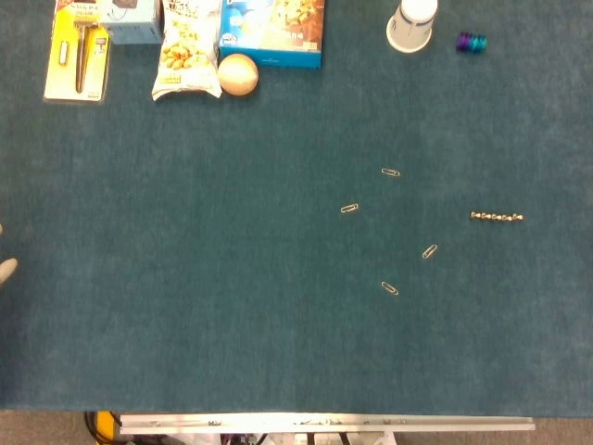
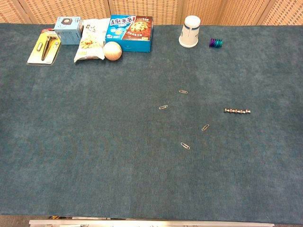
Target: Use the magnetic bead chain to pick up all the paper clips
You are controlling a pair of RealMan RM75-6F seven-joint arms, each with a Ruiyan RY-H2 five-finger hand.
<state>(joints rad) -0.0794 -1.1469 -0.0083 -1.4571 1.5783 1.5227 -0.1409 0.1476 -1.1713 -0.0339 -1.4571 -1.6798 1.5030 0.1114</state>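
Bead chain (image 2: 237, 111): flat on table (image 2: 94, 156), right of centre.
Paper clips (image 2: 183, 146): four, scattered left of chain.
Cup (image 2: 190, 31): upper right, upside down.
Left hand (image 1: 6, 269): only a tip at left edge; state unclear.
Right hand: nowhere seen.

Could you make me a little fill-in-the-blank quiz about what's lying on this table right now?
1. The number of paper clips scattered on the blue cloth is ____.
2. The magnetic bead chain lies to the ____ of all the paper clips in both views.
3. The round ball sits just in front of the cookie box, touching the bag of ____.
4. The white paper cup stands ____, mouth on the cloth.

Missing words: four; right; nuts; upside down
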